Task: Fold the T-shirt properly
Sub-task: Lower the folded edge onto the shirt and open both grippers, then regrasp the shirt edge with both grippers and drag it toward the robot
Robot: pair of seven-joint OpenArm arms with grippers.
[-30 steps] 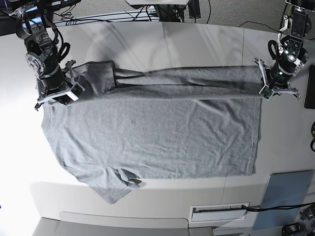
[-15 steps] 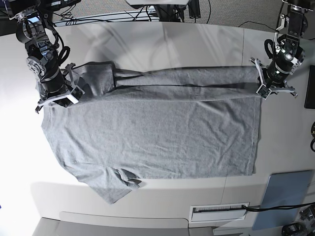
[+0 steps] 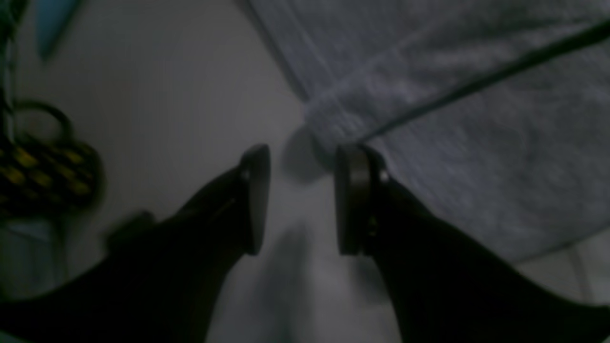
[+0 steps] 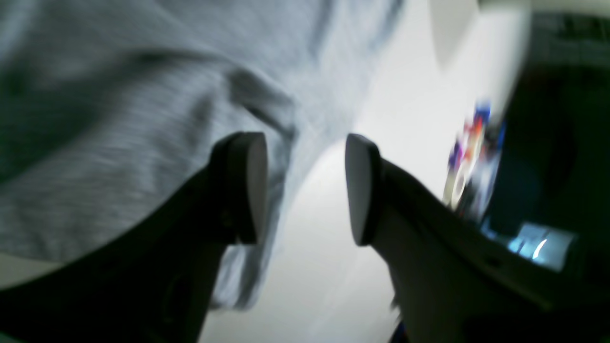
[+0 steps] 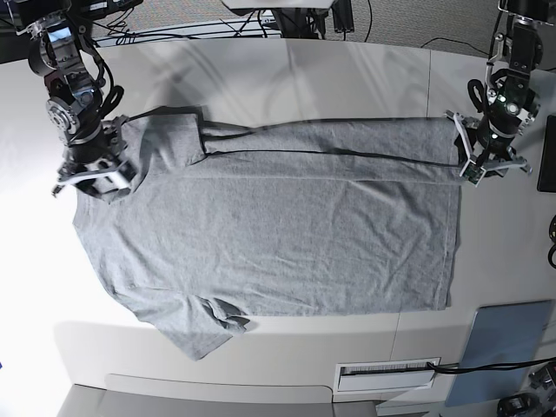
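The heather-grey T-shirt (image 5: 278, 234) lies spread flat on the white table (image 5: 330, 78), plain side up, with its far long edge folded over into a narrow band. One sleeve sticks out at the near left. My left gripper (image 5: 488, 158) hovers at the shirt's far right corner. In the left wrist view it (image 3: 303, 152) is open, with bare table between its fingers and the T-shirt (image 3: 476, 119) corner just beyond them. My right gripper (image 5: 94, 176) sits at the far left shoulder. It (image 4: 304, 140) is open too, with the T-shirt (image 4: 119, 119) beside and under its left finger.
A blue-grey pad (image 5: 504, 347) lies at the near right corner. A white labelled strip (image 5: 387, 375) sits at the front edge. Cables (image 5: 174, 26) run along the far side, and a dark object (image 5: 547, 152) is at the right edge.
Both grippers have opened and let go of the folded far edge. That band has dropped and lies flatter on the shirt. The arms have barely shifted.
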